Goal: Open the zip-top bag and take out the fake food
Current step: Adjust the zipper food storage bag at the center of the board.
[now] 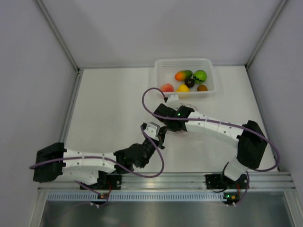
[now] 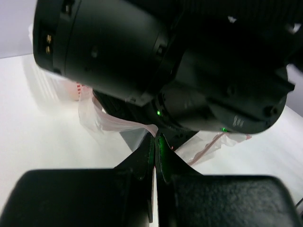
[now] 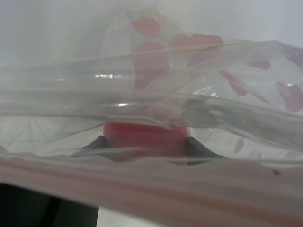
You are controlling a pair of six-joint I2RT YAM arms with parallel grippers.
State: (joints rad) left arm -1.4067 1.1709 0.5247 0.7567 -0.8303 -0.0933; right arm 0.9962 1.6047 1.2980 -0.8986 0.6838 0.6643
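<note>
Zip-top bag [image 2: 102,124]: thin, limp, slippery film, very light. A fold sits pinched in the left gripper [image 2: 155,142], jaws pressed shut. Best hold is probably the stiffer zip strip.
Right gripper [image 3: 144,144]: jaws half-wide, gripping the pink-red fruit [image 3: 142,132] between them. It is rigid and smooth, and may squirt out.

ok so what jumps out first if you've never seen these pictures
The bright fruits lying in the white tray at the far side of the table catch the eye first. Mid-table, the left gripper is shut on the edge of a clear bag. The right wrist view shows a red fruit inside that bag, gripped by the right gripper.
</note>
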